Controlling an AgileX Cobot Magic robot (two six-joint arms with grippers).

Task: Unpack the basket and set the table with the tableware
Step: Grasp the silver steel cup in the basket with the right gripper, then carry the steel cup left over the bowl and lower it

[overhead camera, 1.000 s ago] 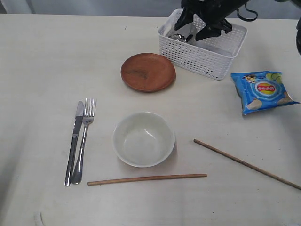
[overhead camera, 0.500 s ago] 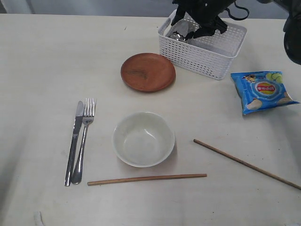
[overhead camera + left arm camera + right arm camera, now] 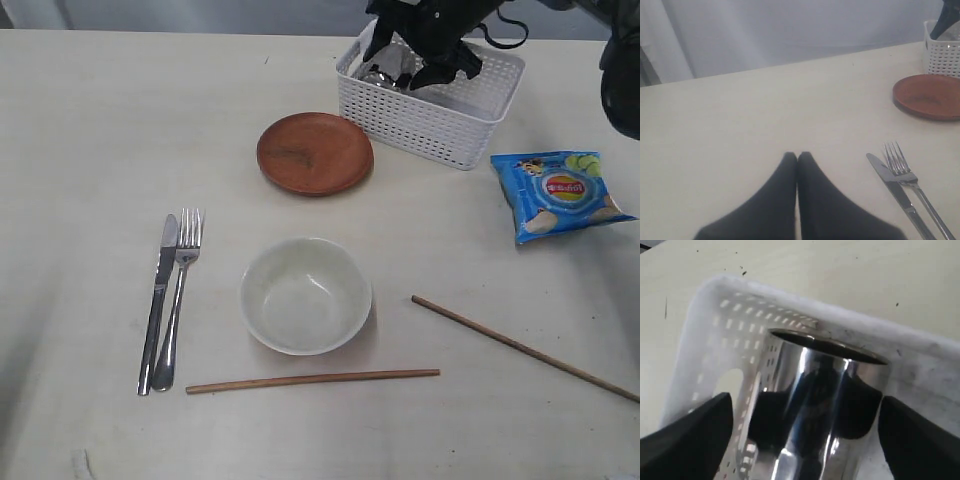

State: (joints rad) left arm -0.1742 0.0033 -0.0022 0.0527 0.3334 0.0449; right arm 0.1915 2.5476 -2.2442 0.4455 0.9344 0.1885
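The white basket (image 3: 440, 125) stands at the back right of the table (image 3: 90, 130). A shiny steel cup (image 3: 385, 70) lies inside it. My right gripper (image 3: 405, 62) reaches into the basket and stands open, one finger on each side of the cup (image 3: 825, 390) with gaps showing. On the table are a reddish-brown plate (image 3: 314, 153), a white bowl (image 3: 305, 295), a knife (image 3: 159, 300), a fork (image 3: 178, 295) and two chopsticks (image 3: 312, 379) (image 3: 525, 348). My left gripper (image 3: 797, 156) is shut and empty above bare table, with the knife (image 3: 895, 187) off to one side.
A blue chip bag (image 3: 560, 193) lies to the right of the basket. The basket's lattice wall (image 3: 705, 340) stands close to one right finger. The table's back edge runs just behind the basket.
My right gripper has shifted left and further into the basket, over the steel cup, still open. Nothing on the table has moved.
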